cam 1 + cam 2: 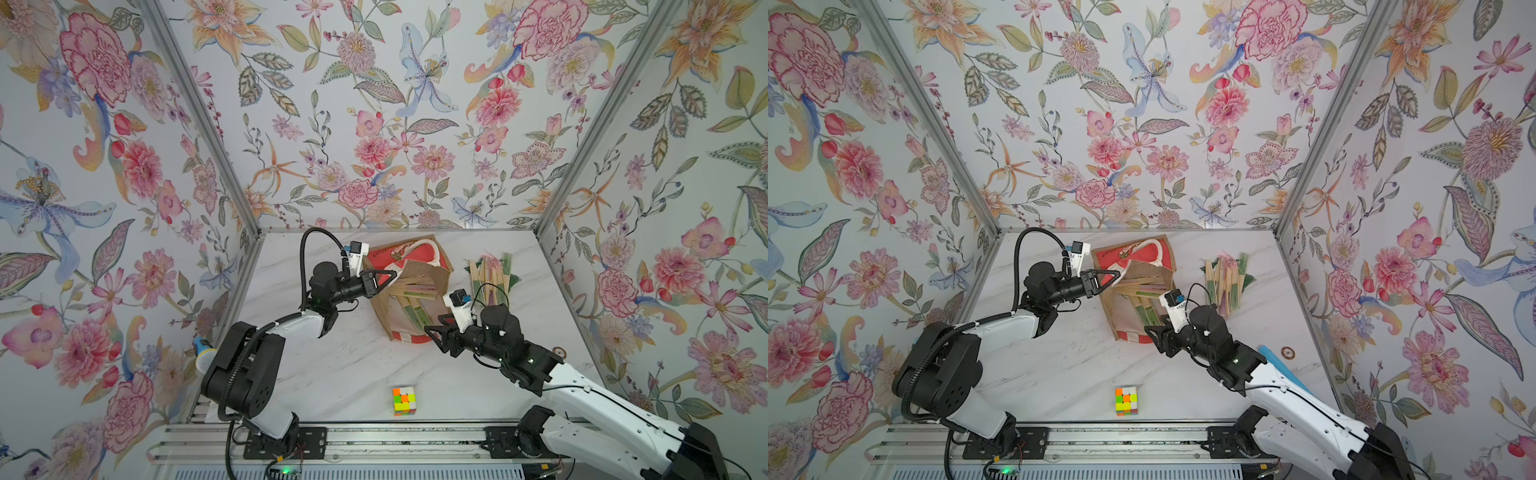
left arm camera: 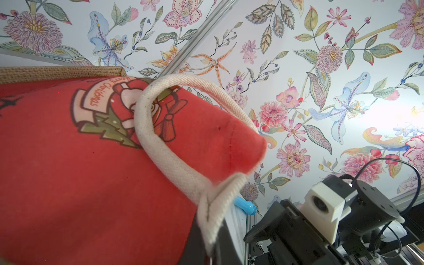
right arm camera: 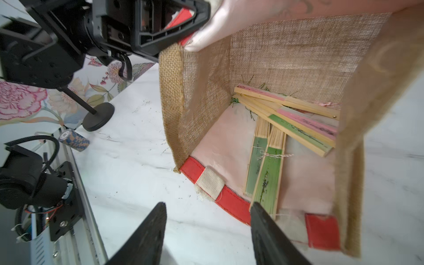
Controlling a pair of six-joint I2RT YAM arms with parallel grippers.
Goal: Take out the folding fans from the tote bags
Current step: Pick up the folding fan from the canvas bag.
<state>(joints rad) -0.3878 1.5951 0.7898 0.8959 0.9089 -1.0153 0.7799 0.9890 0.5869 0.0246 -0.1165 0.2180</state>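
Sideways, tote bag (image 1: pixel 432 259), folding fans (image 3: pixel 298 124) inside, left pincer (image 1: pixel 390 275) gripping rim

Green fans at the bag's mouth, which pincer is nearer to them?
Right. The right pincer stands open just in front of the green fans, one fingertip beside their near end. The left pincer is shut on the raised upper edge of the tote bag, above them.

Robot lab booth; floral-papered walls (image 1: pixel 374 124), marble tabletop (image 1: pixel 353 374)
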